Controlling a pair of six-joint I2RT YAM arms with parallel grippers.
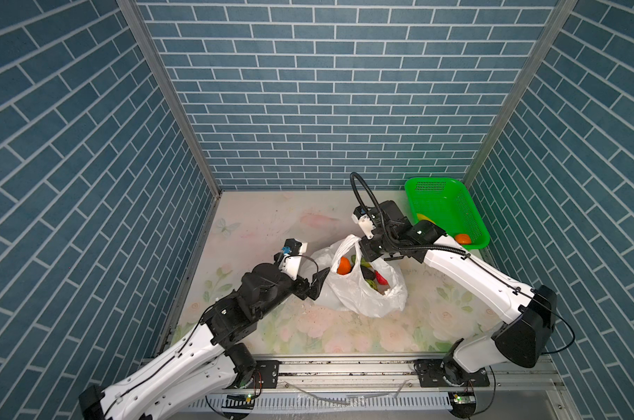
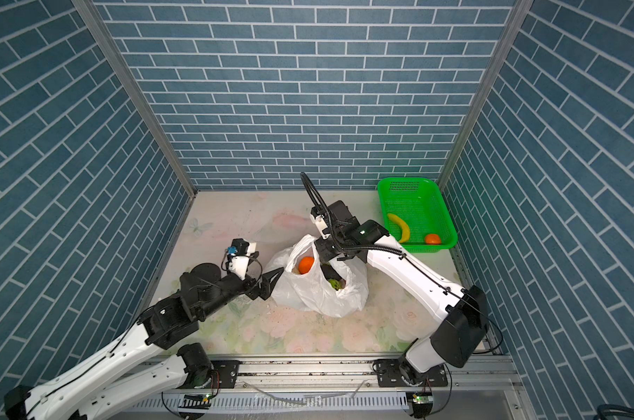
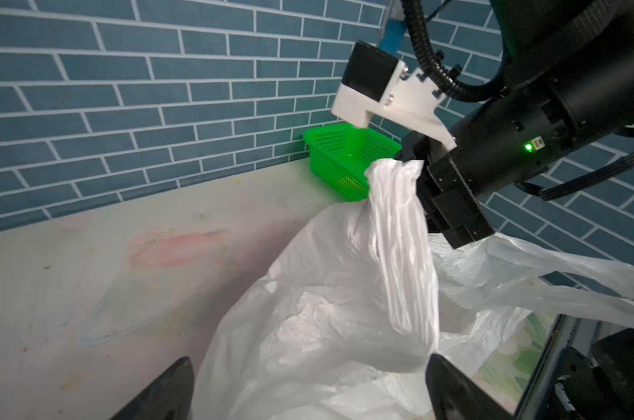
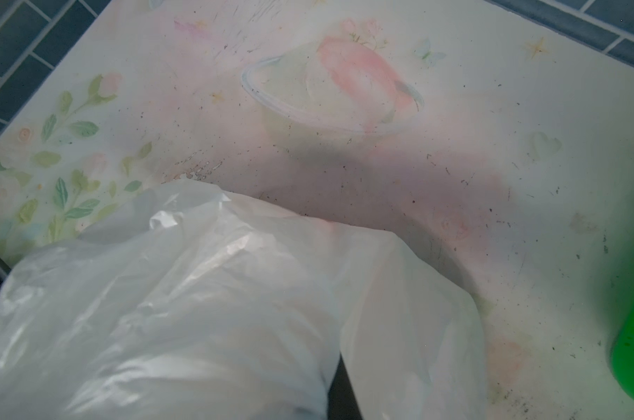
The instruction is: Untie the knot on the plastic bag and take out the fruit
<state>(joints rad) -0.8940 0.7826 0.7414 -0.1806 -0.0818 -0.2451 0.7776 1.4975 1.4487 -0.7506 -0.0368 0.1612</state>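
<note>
The plastic bag [image 1: 362, 302] [image 2: 308, 296] sits mid-table with its mouth open, and no knot is in view. Inside it lies fruit: an orange tangerine [image 1: 343, 266] [image 2: 306, 264], a red one [image 1: 381, 278] and a dark avocado [image 1: 368, 272]. My right gripper [image 1: 362, 243] [image 2: 317, 244] [image 3: 413, 167] is shut on the bag's far handle loop [image 3: 399, 236], holding it up. In the right wrist view the white plastic [image 4: 162, 309] hides the jaws. My left gripper [image 1: 319, 283] [image 2: 271, 283] [image 3: 310, 363] is open by the bag's left side, with nothing between its fingertips.
A green basket [image 1: 450, 203] [image 2: 442, 211] [image 3: 337, 160] stands in the back right corner. In it lie a banana [image 2: 401, 227] and a tangerine [image 1: 462, 239] [image 2: 432, 239]. Blue brick walls close in the table on three sides.
</note>
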